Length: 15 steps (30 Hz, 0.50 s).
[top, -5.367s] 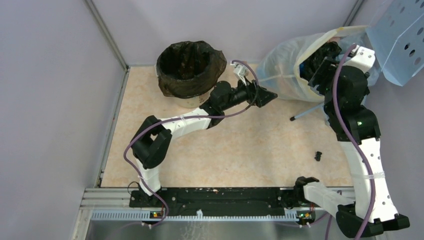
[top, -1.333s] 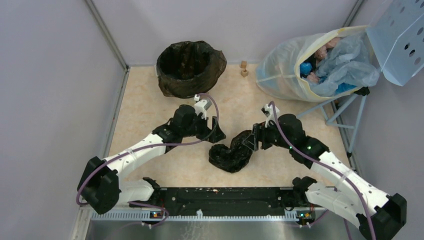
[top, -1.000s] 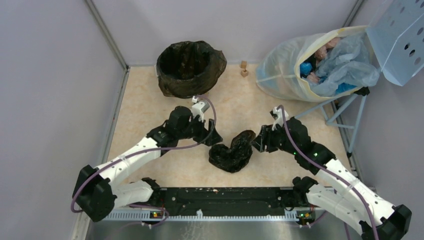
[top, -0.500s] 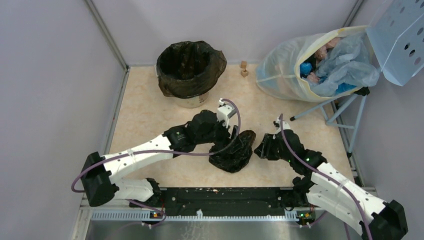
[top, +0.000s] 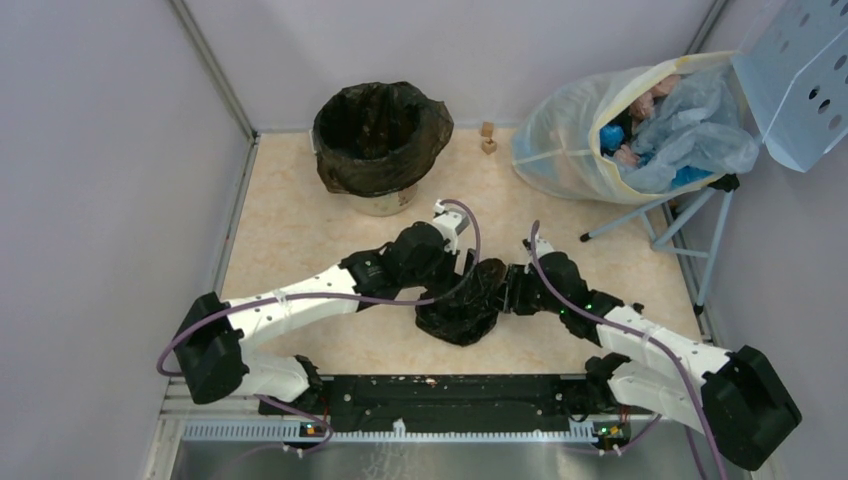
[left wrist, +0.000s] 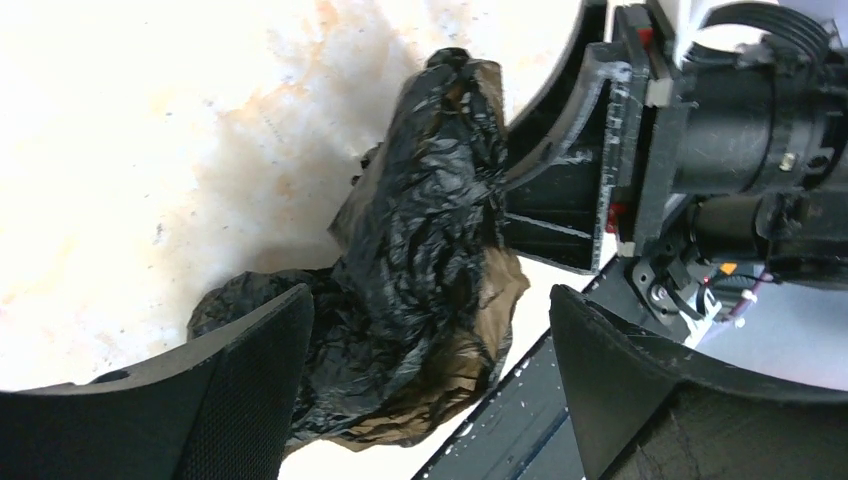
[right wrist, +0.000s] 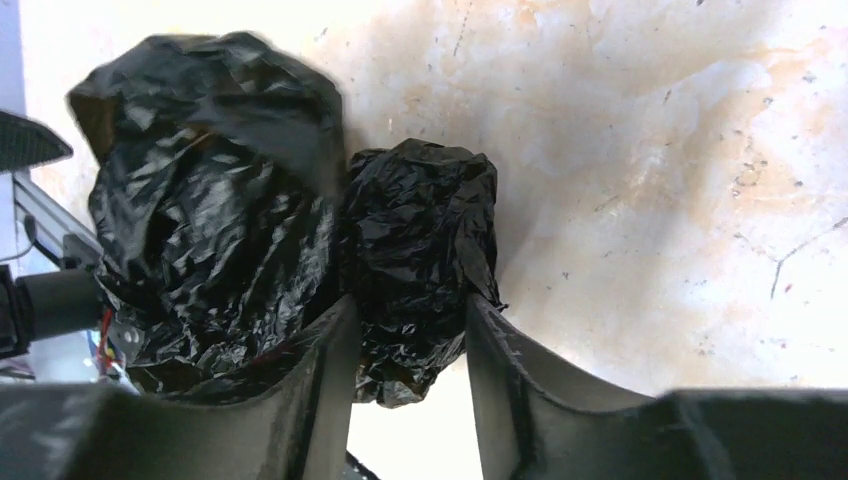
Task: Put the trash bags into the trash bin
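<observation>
toward the far left of the tabletop (top: pixel 290 235) stands the trash bin (top: pixel 340 168), upright, its black liner draped over the rim and down the cream body. nearer and to its right, the left arm reaches across to the middle, where the left pincer (top: pixel 471 276) hangs over the left edge of the trash bags (top: pixel 455 320). its own camera shows the fingers (left wrist: pixel 250 385) spread wide apart, the wrinkled black film lying between them and not gripped. the trash bags lie crumpled in a glossy heap on the tabletop near the front middle, well apart from the trash bin. from the right side, the right pincer (top: pixel 506 289) meets the heap. its wrist view shows the two fingers (right wrist: pixel 325 385) clamped on a small rounded lump of the film, one on each side and touching it, with the larger mass just to the left of that lump. farther back and to the right sit two small wooden blocks (top: pixel 487 137), then a translucent whitish-yellow sack (top: pixel 570 140) stuffed with pale and blue things, and a perforated light-blue panel (top: pixel 800 75) at the far right corner.
</observation>
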Tool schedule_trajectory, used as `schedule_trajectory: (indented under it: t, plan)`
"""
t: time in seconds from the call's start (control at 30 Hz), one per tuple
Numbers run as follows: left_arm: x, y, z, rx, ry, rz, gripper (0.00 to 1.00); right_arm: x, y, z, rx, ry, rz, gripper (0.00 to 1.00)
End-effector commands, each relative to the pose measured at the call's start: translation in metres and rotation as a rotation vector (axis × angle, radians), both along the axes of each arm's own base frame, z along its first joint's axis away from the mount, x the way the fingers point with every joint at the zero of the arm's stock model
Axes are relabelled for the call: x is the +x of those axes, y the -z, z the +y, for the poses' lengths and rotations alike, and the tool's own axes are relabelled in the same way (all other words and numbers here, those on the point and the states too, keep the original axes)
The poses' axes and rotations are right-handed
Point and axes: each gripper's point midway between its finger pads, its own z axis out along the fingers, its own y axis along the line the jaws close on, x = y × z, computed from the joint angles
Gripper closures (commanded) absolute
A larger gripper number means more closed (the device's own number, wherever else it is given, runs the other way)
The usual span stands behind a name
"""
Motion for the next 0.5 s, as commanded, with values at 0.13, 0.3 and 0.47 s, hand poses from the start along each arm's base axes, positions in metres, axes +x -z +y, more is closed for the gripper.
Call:
schedule_trajectory:
  t: [0.13, 0.3, 0.47]
  plan:
    - [0.022, -0.003, 0.026, -0.066, -0.12, 0.006, 0.12, 0.013, -0.027, 0.023, 0.075, -0.069, -0.096, 0.95]
    - [0.025, -0.043, 0.035, -0.086, -0.099, -0.101, 0.11, 0.011, -0.061, 0.02, 0.097, -0.09, -0.193, 1.0]
    - [0.02, -0.094, 0.033, -0.191, -0.094, -0.136, 0.1, 0.01, -0.101, 0.017, 0.103, -0.109, -0.301, 1.0]
